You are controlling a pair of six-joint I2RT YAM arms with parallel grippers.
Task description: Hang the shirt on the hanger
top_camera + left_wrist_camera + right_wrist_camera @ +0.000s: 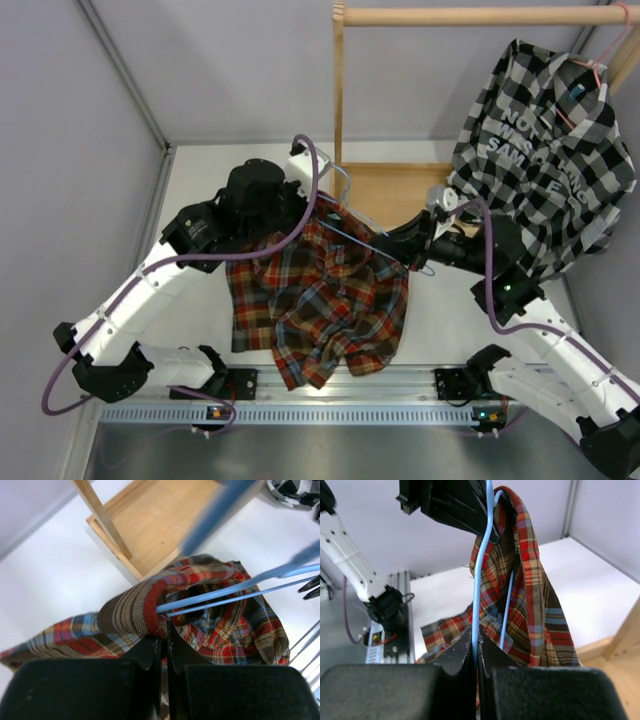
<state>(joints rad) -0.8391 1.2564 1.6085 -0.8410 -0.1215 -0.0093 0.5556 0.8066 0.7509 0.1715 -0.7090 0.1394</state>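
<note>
**Desk:** What has the left pincer [164,632] got?

**Me:** I see its jaws pressed together on a fold of the shirt [227,627]. They pinch the red-edged rim of an opening, right at the tips. I cannot tell which opening it is. The cloth is lifted there and falls away to either side of the fingers.

**Desk:** And the hanger?

**Me:** Two thin blue wires of the hanger [227,594] run into that opening, just beyond the left tips. They come in from the right pincer's side. On my right wrist view the right pincer [475,642] is closed tight on one wire. That wire rises straight out from between the fingers. The second wire runs just beside it, under the plaid. The shirt is draped over the wires' far end, where the left pincer's black body sits.

**Desk:** Overhead?

**Me:** The two pincers face each other, tips near, above the table [440,320]. Most of the shirt lies heaped under and behind the left one, toward the arm bases. Behind the right pincer a checked shirt [540,160] hangs on the rack [470,16].
</note>
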